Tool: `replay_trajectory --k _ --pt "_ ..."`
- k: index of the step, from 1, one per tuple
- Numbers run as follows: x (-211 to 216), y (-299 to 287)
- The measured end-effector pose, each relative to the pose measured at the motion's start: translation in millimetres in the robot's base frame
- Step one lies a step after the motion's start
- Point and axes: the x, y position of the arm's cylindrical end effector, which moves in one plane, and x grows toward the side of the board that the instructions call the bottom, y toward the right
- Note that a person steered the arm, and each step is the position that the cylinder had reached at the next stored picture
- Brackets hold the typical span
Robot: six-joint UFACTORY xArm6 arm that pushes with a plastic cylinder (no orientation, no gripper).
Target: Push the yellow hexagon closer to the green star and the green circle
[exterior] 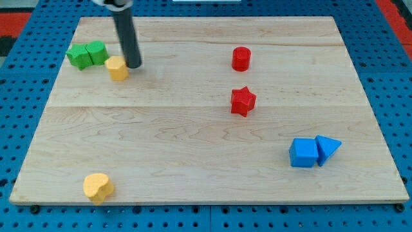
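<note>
The yellow hexagon (117,67) lies near the view's upper left. Just to its left are the green star (79,56) and the green circle (97,52), which touch each other. The hexagon touches the green circle. My tip (133,66) stands right against the hexagon's right side. The dark rod rises from there to the view's top.
A red cylinder (241,58) and a red star (243,101) stand right of centre. A blue cube (303,153) and a blue triangle (327,149) touch at the lower right. A yellow heart (98,187) lies at the lower left. The wooden board (206,129) sits on a blue pegboard.
</note>
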Motion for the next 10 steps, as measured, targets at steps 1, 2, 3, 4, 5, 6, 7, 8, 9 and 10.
replay_trajectory --k 1,2,3,4,5,6,7,8,9,10 --pt "7.8 17.0" --pt "21.2 18.8" --pt "25.7 -0.5" --pt "40.0 -15.8" --pt "38.2 -66.4" --pt "19.1 -82.0" --pt "-9.1 -84.2" --pt "-35.3 -84.2" --pt "-19.5 -78.3" --pt "-5.9 -117.7"
